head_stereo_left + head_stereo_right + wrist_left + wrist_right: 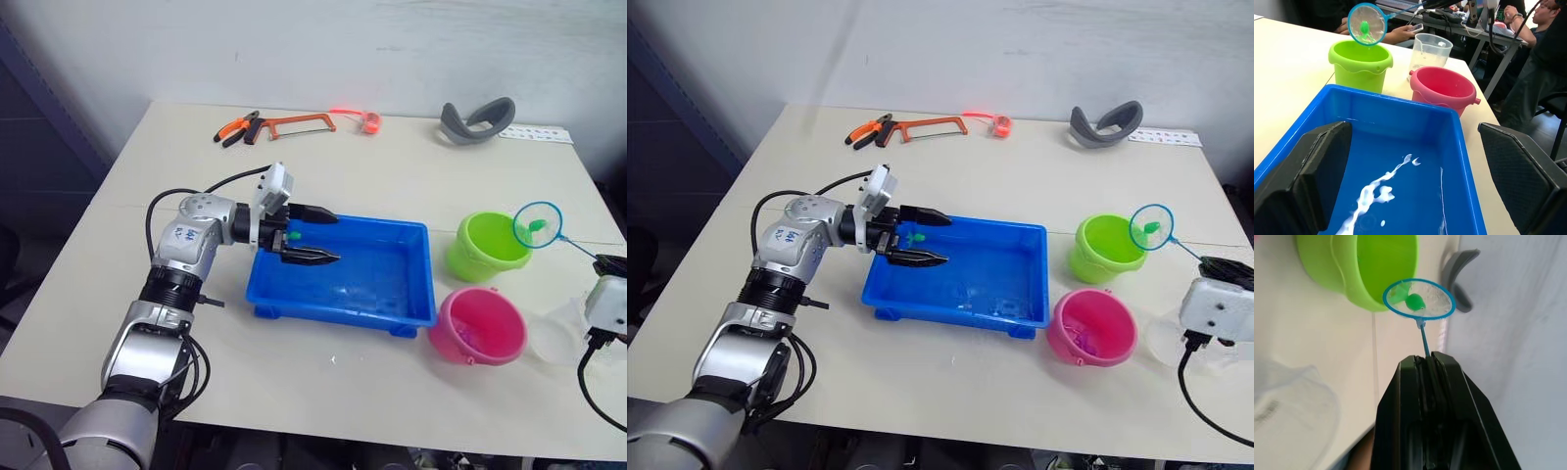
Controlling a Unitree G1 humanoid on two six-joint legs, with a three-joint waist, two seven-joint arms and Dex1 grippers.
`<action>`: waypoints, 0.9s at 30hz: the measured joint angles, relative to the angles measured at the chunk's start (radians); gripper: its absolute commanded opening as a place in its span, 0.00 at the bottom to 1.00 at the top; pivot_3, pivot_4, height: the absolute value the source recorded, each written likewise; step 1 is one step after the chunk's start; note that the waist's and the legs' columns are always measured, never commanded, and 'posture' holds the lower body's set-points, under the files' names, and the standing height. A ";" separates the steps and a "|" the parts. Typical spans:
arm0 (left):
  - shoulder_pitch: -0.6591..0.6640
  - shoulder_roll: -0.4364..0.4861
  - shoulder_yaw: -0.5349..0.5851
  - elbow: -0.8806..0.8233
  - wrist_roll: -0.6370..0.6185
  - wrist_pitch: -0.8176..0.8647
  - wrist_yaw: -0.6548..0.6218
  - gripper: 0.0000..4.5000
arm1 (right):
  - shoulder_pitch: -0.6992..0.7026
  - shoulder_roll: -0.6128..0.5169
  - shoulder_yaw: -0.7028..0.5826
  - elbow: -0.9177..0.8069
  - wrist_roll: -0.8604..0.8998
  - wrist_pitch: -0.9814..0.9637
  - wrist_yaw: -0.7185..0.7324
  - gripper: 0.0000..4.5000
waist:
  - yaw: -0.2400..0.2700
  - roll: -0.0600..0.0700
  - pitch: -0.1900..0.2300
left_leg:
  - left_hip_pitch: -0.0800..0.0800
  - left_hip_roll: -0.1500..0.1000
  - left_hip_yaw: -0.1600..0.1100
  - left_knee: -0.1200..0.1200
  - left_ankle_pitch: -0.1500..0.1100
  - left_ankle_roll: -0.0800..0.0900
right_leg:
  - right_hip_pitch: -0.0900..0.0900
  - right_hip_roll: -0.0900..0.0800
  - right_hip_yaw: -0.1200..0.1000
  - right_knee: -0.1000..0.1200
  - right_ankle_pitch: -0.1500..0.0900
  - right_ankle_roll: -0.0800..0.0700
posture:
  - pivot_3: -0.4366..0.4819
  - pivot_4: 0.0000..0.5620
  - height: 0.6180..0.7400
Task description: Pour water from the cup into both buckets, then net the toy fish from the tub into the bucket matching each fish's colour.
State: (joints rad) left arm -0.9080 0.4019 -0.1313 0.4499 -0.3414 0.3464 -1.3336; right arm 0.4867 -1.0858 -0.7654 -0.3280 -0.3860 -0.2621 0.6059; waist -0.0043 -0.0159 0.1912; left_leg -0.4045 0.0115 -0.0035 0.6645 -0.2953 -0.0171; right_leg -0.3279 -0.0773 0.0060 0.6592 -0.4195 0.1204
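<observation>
The blue tub (338, 309) sits mid-table with a film of water in it. My left gripper (334, 238) hangs open over its left end, with nothing between the fingers (1317, 171); a small green bit (292, 236) shows near their base. My right gripper (1427, 358) is shut on the thin handle of the net (537, 224). The net's hoop is held above the far right rim of the green bucket (487, 245), with a green toy fish (1414, 301) in the mesh. The pink bucket (478, 325) stands in front of the green one. To its right stands the clear cup (556, 338).
A hacksaw (299, 123), orange-handled pliers (238, 128) and a small red item (369, 121) lie at the table's far edge, with a grey curved band (476, 120) to their right. People (1542, 29) sit at a desk beyond the table's right side.
</observation>
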 measured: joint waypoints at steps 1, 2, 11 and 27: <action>0.000 0.001 0.000 0.000 0.000 0.000 0.000 1.00 | 0.000 -0.010 -0.005 0.020 -0.048 -0.065 -0.029 0.00 | 0.000 0.000 0.000 | 0.000 0.000 0.000 0.000 0.000 0.000 | 0.000 0.000 0.000 0.000 0.000 0.000 | 0.48 0.27 1.00; 0.000 0.002 0.000 0.000 0.000 0.000 0.000 1.00 | 0.000 -0.018 -0.013 0.036 -0.094 -0.128 -0.057 0.00 | 0.000 0.000 0.000 | 0.000 0.000 0.000 0.000 0.000 0.000 | 0.000 0.000 0.000 0.000 0.000 0.000 | 0.48 0.27 1.00; 0.000 0.011 0.001 0.000 0.000 0.000 0.001 1.00 | -0.038 -0.056 -0.031 0.171 -0.283 -0.393 -0.207 0.00 | 0.000 0.000 0.000 | 0.000 0.000 0.000 0.000 0.000 0.000 | 0.000 0.000 0.000 0.000 0.000 0.000 | 0.48 0.27 1.00; -0.030 0.004 0.001 0.041 0.013 -0.034 0.000 1.00 | -0.095 -0.196 -0.073 0.282 -0.405 -0.616 -0.257 0.00 | -0.002 0.000 0.000 | 0.000 0.000 0.001 0.000 0.000 0.000 | 0.000 0.000 0.001 0.000 0.000 0.000 | 0.48 0.27 1.00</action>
State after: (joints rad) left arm -0.9376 0.4061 -0.1299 0.4906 -0.3282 0.3121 -1.3335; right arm 0.3921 -1.2815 -0.8386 -0.0457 -0.7911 -0.8776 0.3487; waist -0.0065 -0.0159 0.1912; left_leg -0.4041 0.0115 -0.0022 0.6642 -0.2953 -0.0171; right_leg -0.3279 -0.0775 0.0067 0.6592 -0.4195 0.1204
